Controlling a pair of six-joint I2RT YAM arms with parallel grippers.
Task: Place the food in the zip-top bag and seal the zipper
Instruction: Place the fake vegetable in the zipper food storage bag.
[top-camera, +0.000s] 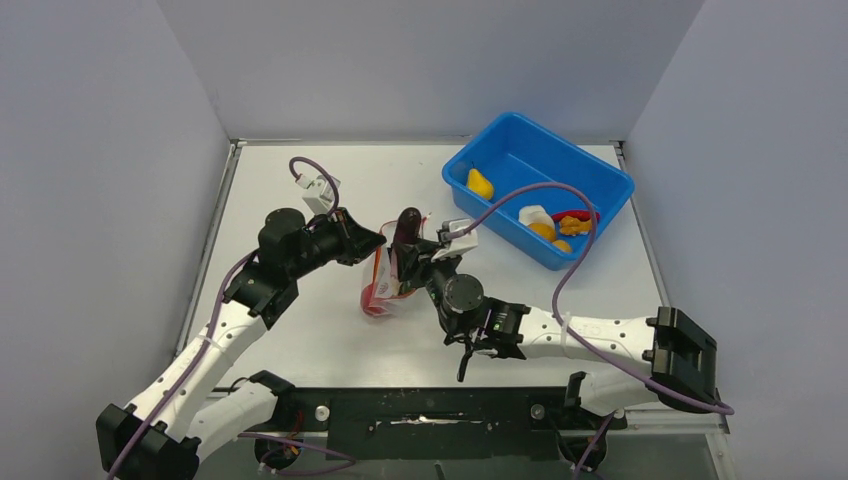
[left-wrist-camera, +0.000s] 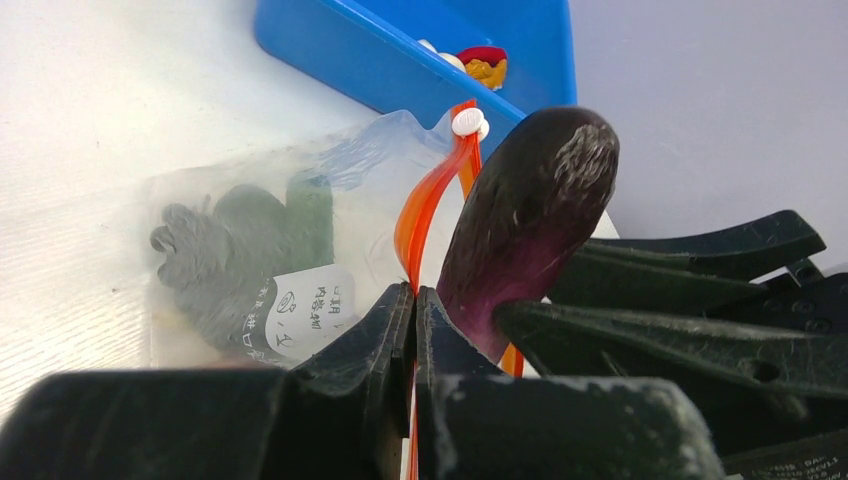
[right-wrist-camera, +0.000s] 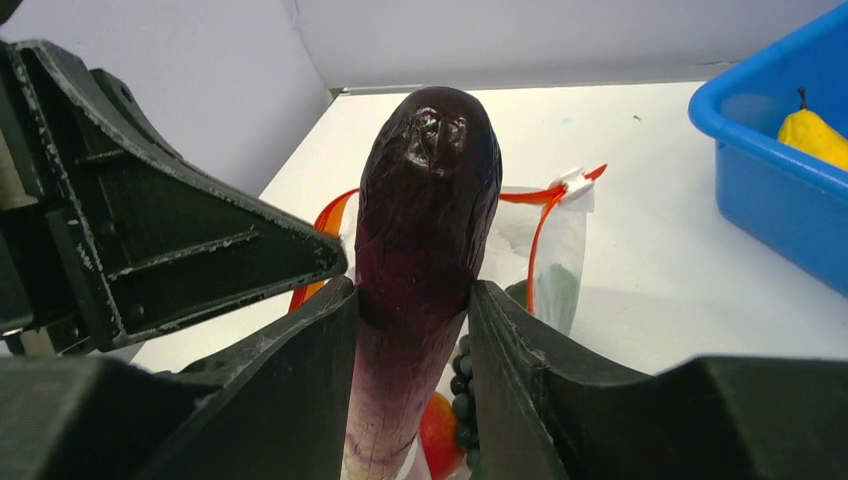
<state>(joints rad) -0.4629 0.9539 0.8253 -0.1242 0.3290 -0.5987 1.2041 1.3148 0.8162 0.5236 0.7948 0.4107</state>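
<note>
My right gripper (right-wrist-camera: 415, 290) is shut on the purple eggplant (right-wrist-camera: 430, 190) and holds it upright over the mouth of the clear zip-top bag (left-wrist-camera: 260, 250). Its lower end is down in the bag next to a red ball (right-wrist-camera: 440, 430) and dark grapes (right-wrist-camera: 462, 400). My left gripper (left-wrist-camera: 415, 300) is shut on the bag's edge at the red-orange zipper (left-wrist-camera: 430, 195), which bows open beside the eggplant (left-wrist-camera: 530, 210). Seen from above, the bag (top-camera: 385, 285) stands mid-table between the two grippers, with the eggplant (top-camera: 408, 232) sticking out of it.
A blue tub (top-camera: 540, 185) sits at the back right. It holds a yellow piece (top-camera: 480, 184), a white and orange piece (top-camera: 540, 222) and a red and orange piece (top-camera: 573, 222). Grey walls enclose the table on three sides.
</note>
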